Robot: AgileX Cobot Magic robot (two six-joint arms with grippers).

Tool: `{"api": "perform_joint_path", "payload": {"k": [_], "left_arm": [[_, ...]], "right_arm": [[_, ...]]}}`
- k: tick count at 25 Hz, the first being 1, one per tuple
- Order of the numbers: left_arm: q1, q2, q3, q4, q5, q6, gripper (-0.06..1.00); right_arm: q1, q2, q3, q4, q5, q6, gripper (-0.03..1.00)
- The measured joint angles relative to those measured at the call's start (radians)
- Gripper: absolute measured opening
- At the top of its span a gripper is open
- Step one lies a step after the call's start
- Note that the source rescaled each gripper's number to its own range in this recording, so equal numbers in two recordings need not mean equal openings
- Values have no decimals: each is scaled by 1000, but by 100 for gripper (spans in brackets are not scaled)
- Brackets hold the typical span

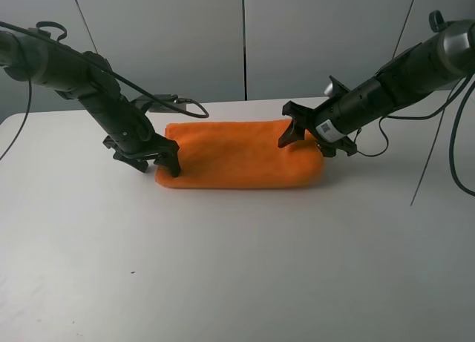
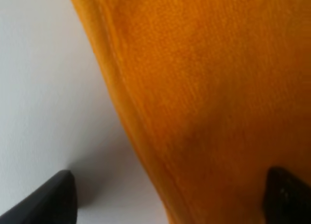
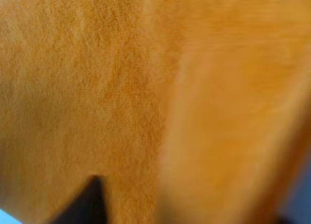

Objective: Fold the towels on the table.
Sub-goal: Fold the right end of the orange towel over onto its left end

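One wide plain white matte desk point(image 1: 223, 275) is filling the foreground in front of the cloth. Behind that stretch, near the middle of the desk, a bright orange fuzzy microfibre cloth point(image 1: 241, 158) is lying flat as a long oblong running crosswise. Its near long edge is looking thick and rounded.

At the cloth's left end the left fingers point(image 1: 172, 164) are pointing down and standing wide apart. In the left wrist view one dark fingertip point(image 2: 48, 202) is showing over bare desk point(image 2: 43, 88) just beside the cloth point(image 2: 209, 88). The other is sitting over the orange pile, so the cloth's edge is running between them, and they are gripping nothing.

At the cloth's right end, toward its far corner, the right fingers point(image 1: 292, 133) are reaching down onto the top of the fabric. The right wrist view is showing orange cloth point(image 3: 73, 88) almost edge to edge. One dark fingertip point(image 3: 90, 199) is lying against it, and a blurred ridge of fabric is rising close to the lens. These fingers are still apart and closing, not yet pinching the fabric.

The black left arm point(image 1: 89, 82) and the black right arm point(image 1: 401, 75) are slanting up and outward from the cloth's two ends. A black cable point(image 1: 178, 104) is looping just behind the cloth's far left corner. Beyond the cloth and the desk's far edge, grey wall panels point(image 1: 319, 38) are closing off the background.
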Motion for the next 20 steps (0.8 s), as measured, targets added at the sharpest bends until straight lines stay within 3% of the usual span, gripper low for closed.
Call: {"api": "perform_joint_path", "payload": {"k": [1, 2, 13, 20], "left_arm": [[0, 0, 0, 0, 0, 0, 99], [0, 0, 0, 0, 0, 0, 99], [-2, 0, 0, 37, -2, -4, 99], [-2, 0, 0, 44, -4, -6, 99]], "right_arm": [[0, 0, 0, 0, 0, 0, 18], [0, 0, 0, 0, 0, -2, 6], [0, -13, 0, 0, 24, -27, 5], [0, -62, 0, 49, 106, -53, 5]]}}
